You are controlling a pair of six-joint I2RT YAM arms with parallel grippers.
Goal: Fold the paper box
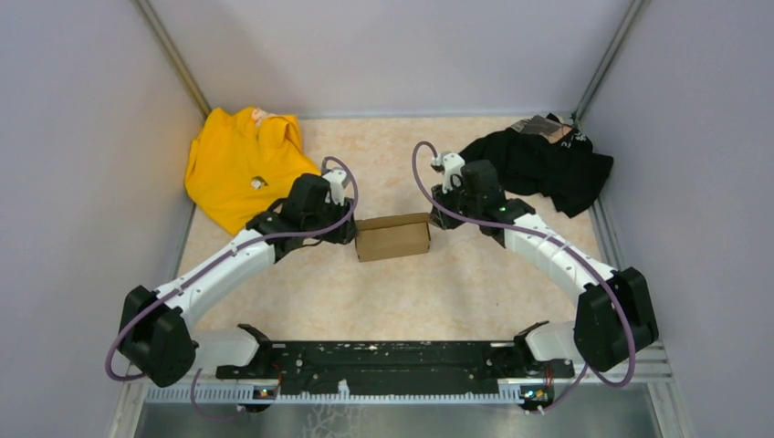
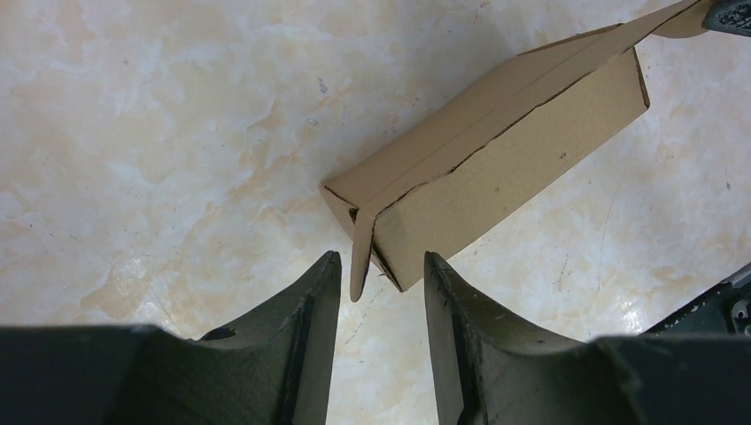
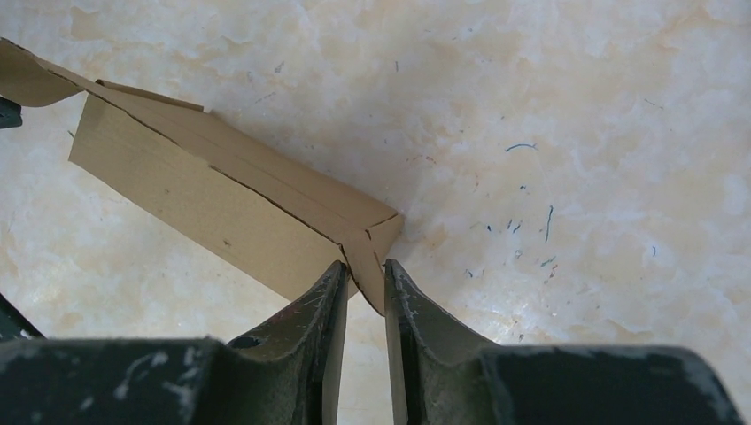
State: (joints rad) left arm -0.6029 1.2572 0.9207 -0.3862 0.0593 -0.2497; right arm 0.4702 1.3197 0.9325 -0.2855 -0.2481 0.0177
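Mid-table (image 1: 475, 283) | 1 paper box (image 1: 392, 237) | left end effector (image 2: 381, 263) parted | right end effector (image 3: 364, 266) closing

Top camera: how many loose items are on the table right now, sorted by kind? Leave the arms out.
paper box: 1
garments: 2 (yellow garment, black garment)
Total: 3
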